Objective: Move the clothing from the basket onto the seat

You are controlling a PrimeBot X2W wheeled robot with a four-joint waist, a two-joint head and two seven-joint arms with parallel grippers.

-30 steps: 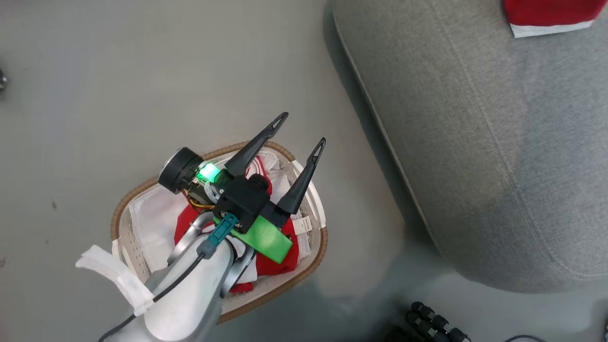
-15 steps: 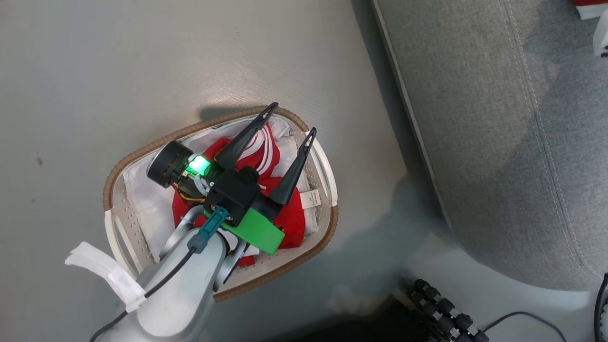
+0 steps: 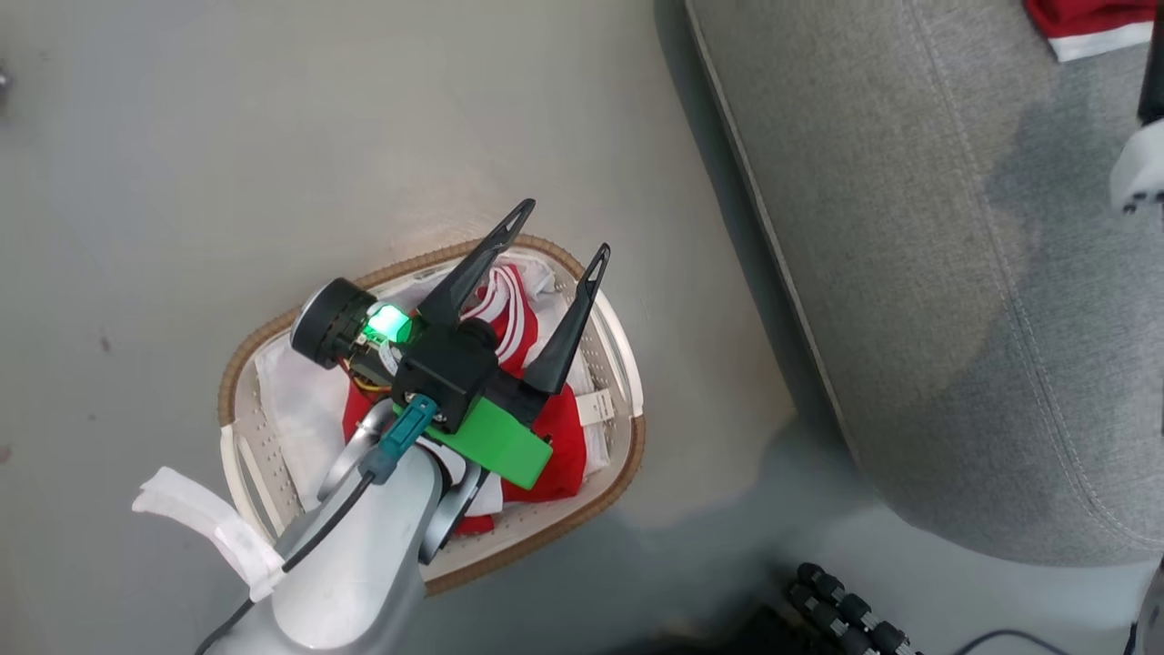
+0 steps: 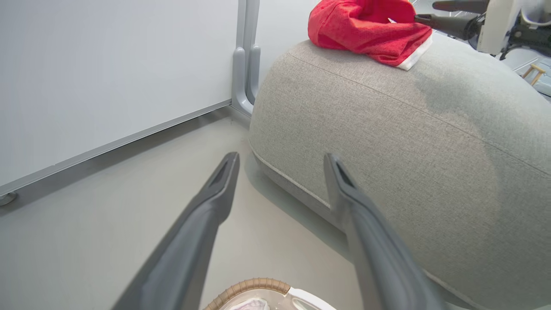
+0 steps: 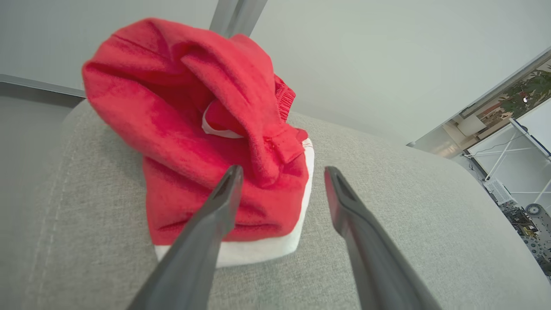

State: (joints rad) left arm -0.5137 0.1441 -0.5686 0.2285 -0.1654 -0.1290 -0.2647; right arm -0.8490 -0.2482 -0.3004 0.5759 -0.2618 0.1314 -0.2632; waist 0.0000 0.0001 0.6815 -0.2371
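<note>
The view is shifting, but the left pincer (image 3: 564, 227) is still hovering, wide open and empty, over the striped garment (image 3: 509, 305) in the basket (image 3: 244, 459) at lower left, still waiting for the seat (image 3: 909, 273).

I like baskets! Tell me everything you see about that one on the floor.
The basket is oval, white plastic with a brown woven rim and white handles. It stands upright on the grey floor beside the couch, not touching it. A white liner and red, white-striped clothing lie inside. The open left gripper hovers above.
</note>
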